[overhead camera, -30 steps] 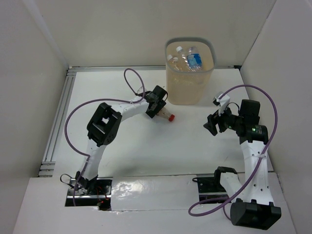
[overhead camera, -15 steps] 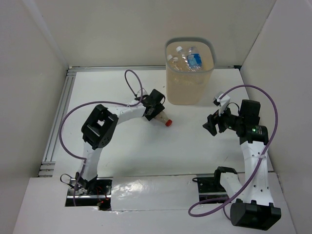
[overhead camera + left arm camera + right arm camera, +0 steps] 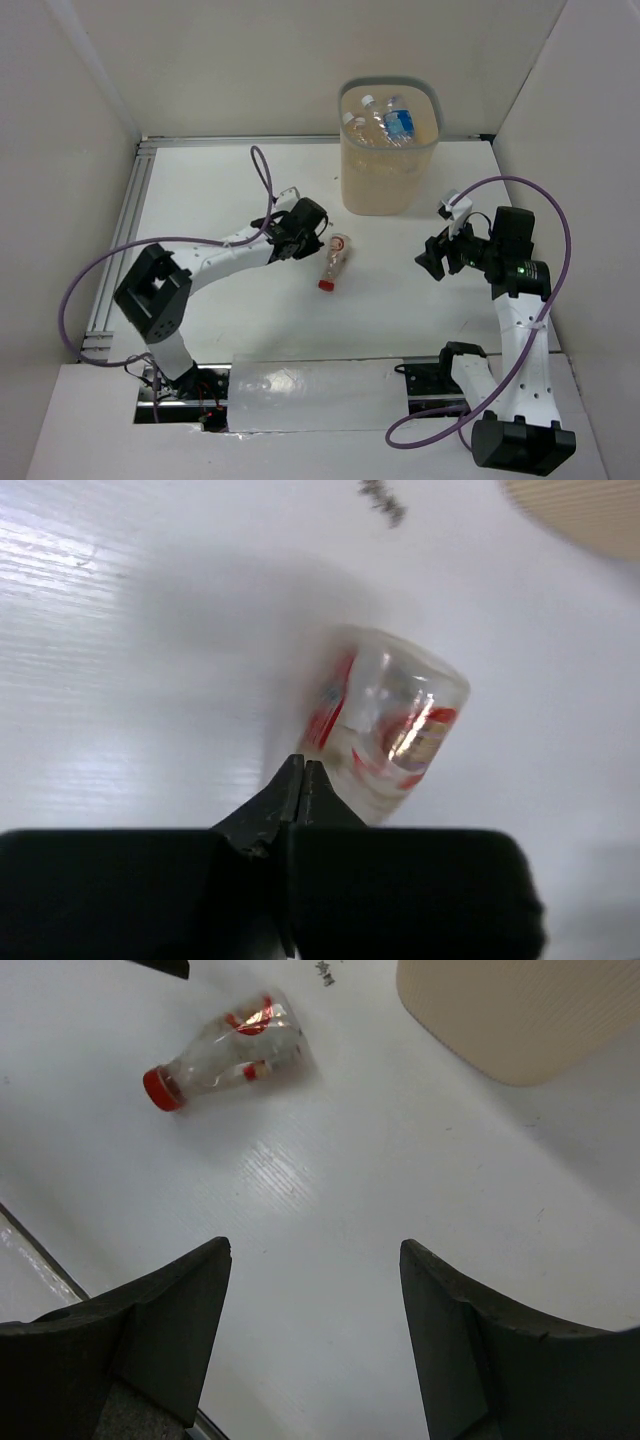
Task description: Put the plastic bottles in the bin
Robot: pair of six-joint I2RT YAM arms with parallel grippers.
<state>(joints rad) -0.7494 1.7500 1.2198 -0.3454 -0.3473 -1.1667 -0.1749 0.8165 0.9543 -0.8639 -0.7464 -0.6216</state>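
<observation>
Top external: the left hand, set about the red-capped bottle a second ago, is now pressed together on nothing. The bottle has slid away and lies loose near the middle of the worktop, cap toward the near edge, well short of the bin. Grasp judged missed; a fresh approach is needed. The left arm lies low, stretched rightward.

Left wrist: closed fingertips point at the bottle's base; contact cannot be told.

Right wrist: right hand spread, empty, hovering well apart from the bottle.
</observation>
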